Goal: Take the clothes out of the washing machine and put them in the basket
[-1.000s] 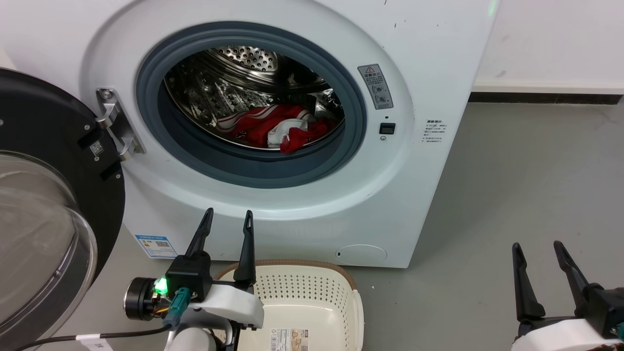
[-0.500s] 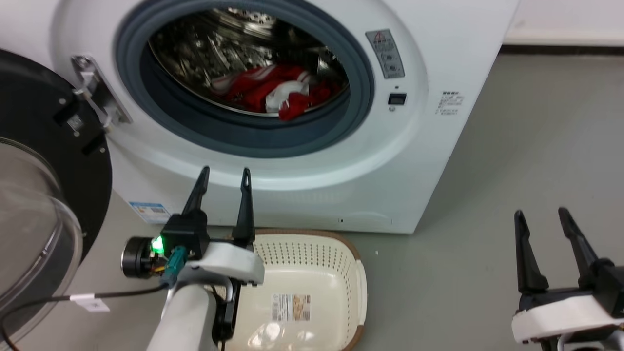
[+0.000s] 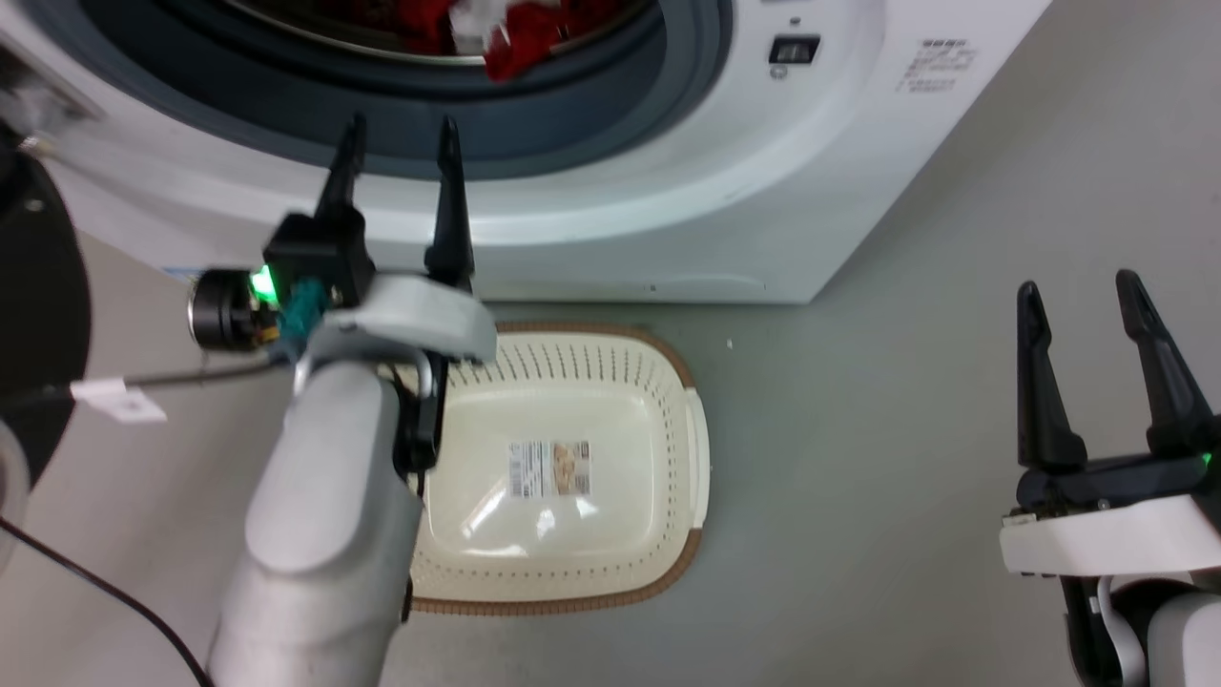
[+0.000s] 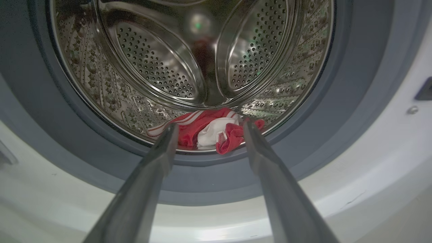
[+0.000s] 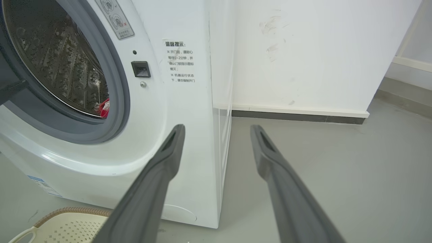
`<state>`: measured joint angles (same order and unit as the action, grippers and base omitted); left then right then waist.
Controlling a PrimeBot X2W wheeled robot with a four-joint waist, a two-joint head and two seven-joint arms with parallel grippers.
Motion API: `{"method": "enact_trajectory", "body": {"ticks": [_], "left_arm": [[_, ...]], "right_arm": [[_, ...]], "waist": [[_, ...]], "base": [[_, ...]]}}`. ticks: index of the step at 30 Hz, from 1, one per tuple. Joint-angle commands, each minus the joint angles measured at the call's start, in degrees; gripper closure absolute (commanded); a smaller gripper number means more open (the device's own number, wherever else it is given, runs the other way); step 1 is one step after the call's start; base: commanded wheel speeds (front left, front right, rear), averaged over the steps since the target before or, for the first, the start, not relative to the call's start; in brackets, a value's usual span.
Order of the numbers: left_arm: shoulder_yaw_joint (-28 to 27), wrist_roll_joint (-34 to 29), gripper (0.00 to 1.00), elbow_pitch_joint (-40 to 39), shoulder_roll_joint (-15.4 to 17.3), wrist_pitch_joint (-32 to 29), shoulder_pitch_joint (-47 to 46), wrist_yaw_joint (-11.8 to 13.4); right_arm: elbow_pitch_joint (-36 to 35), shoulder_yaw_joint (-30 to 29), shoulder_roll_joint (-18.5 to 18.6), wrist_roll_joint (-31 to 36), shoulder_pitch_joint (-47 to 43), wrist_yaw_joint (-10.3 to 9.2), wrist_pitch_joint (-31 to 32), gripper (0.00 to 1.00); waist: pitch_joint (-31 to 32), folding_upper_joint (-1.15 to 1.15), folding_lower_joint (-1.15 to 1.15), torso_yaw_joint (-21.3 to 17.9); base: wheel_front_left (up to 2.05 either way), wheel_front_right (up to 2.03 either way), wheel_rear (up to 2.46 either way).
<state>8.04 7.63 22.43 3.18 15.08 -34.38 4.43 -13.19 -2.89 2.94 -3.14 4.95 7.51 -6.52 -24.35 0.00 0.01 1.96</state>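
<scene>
Red clothes (image 4: 209,131) lie in the washing machine (image 3: 668,191), label (image 3: 549,468) in the basket (image 3: 701,448); left hand (image 3: 401,124) and right hand (image 3: 1078,283) open.

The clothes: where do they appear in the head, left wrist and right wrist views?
Head view: the clothes at the top edge, left of centre.
Left wrist view: centre, low in the drum, between the left gripper's two fingers.
Right wrist view: a red sliver at the left, just inside the gasket.
Shared landmark: the grey gasket around the porthole.
</scene>
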Motion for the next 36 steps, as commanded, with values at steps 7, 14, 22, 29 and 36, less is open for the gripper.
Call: {"method": "enact_trajectory", "body": {"ticks": [7, 14, 22, 29, 36], "left_arm": [[-2.08, 0.35, 0.0, 9.54, 2.06, 0.15, -13.92, -1.8], [-2.28, 0.68, 0.0, 22.29, 4.11, -0.45, -27.75, -3.3], [-1.59, -0.75, 0.0, 40.22, 12.8, -9.4, -46.91, -5.22], [-0.4, -1.3, 0.0, 46.28, 17.65, -18.35, -54.12, -7.47], [-0.09, -0.13, 0.0, 49.48, 19.08, -29.67, -57.83, -8.92]], "right_arm": [[0.16, 2.28, -0.11, -0.56, 3.92, -0.04, -1.08, 0.0], [1.92, 4.43, -0.12, -0.94, 5.29, -0.04, -2.07, 0.0], [4.99, 10.4, -0.13, -3.88, 6.98, -0.04, -4.34, 0.0], [6.06, 12.64, -0.13, -5.62, 7.53, -0.04, -5.51, 0.0], [7.49, 14.34, -0.13, -6.91, 8.37, -0.04, -6.42, 0.0]], "waist": [[-10.37, 0.0, -0.01, -3.34], [-12.99, 0.0, -0.01, -5.56], [-16.96, 0.0, -0.01, -13.01], [-20.34, 0.0, -0.01, -16.24], [-21.97, 0.0, -0.01, -17.37]], "base": [[0.0, 0.0, 0.0], [0.0, 0.0, 0.0], [0.0, 0.0, 0.0], [0.0, 0.0, 0.0], [0.0, 0.0, 0.0]]}}
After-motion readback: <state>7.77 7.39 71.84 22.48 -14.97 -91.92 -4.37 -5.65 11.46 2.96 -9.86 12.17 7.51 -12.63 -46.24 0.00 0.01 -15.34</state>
